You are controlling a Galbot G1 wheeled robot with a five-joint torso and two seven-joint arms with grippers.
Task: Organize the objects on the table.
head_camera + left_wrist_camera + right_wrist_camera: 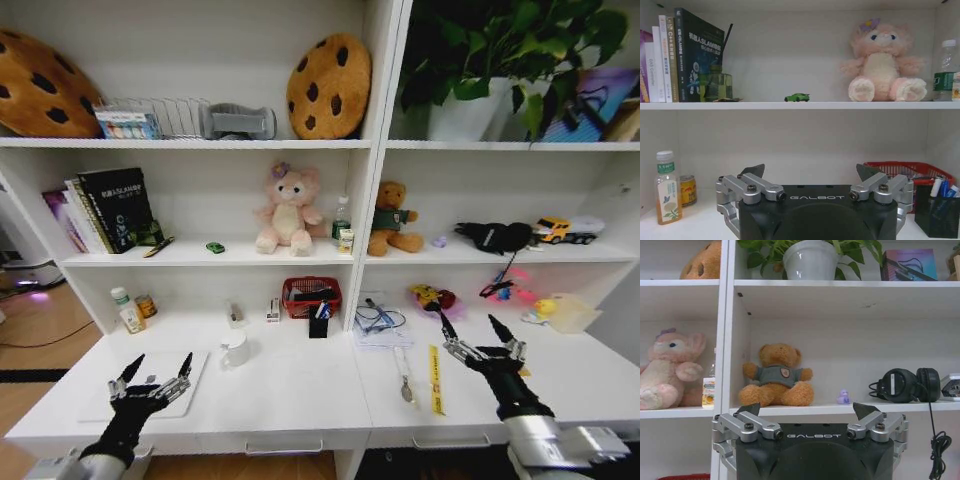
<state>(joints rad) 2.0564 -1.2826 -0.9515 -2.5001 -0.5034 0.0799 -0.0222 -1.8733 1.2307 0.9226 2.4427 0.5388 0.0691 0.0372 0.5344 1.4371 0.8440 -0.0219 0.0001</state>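
Observation:
The white table (300, 400) carries small clutter. My left gripper (163, 360) (811, 171) hovers open over a flat silver laptop (95, 400) at the table's left end. To the right my right gripper (465, 318) (807, 408) is open above the table top, with nothing between its fingers. Between the two grippers lie a white mug (235, 350), a marker-like stick (405, 385) and a yellow strip (436, 380). A tiny green toy car (215, 247) (797, 97) sits on the shelf above. A white-capped bottle (125, 308) (666, 187) stands at the back left.
A red basket (311, 293) and black pen holder (318, 323) stand at the back centre. Plush toys (287, 210), books (110, 208) and headphones (495, 236) fill the shelves. Small toys (432, 297) lie at the back right. A coiled cable (378, 318) lies beside the upright divider.

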